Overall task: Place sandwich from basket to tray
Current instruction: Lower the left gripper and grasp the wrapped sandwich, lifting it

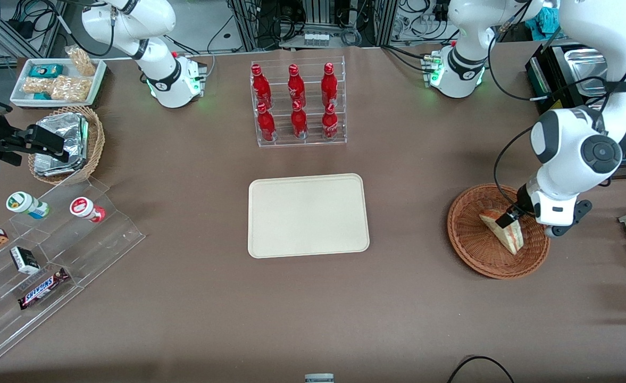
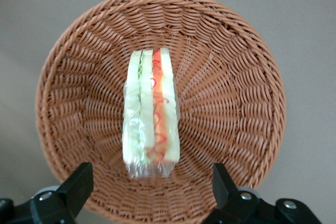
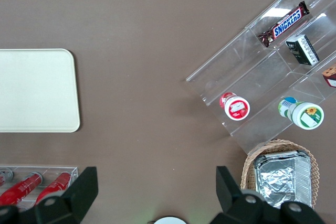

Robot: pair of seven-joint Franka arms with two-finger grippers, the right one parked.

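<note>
Left wrist view looks straight down into the basket [image 2: 160,111], where the sandwich [image 2: 151,114] stands on edge near the middle of the weave, its striped filling face turned up and its clear wrap bunched at one end. The gripper [image 2: 151,190] hangs just above the basket with its jaws spread wide and nothing between them; the two black fingertips [image 2: 77,182] sit over the basket's inside, one to each side of the sandwich's line, neither touching it. In the front view the gripper [image 1: 507,219] is over the part of the basket [image 1: 498,232] nearest the working arm, right at the upper end of the sandwich [image 1: 504,230], and the tray [image 1: 308,215] lies well apart from the basket toward the parked arm's end of the table, bare. The step in hand looks like the descent for the grasp. To do it well, the fingers should probably come down centred on the wedge, so the pads meet the two flat bread faces rather than the crinkled wrap end, which could slip out. The close should be gentle, since soft bread will likely squash, and low enough to hold without scraping the wicker. A straight lift should clear the basket's rim before any sideways travel to the tray.
</note>
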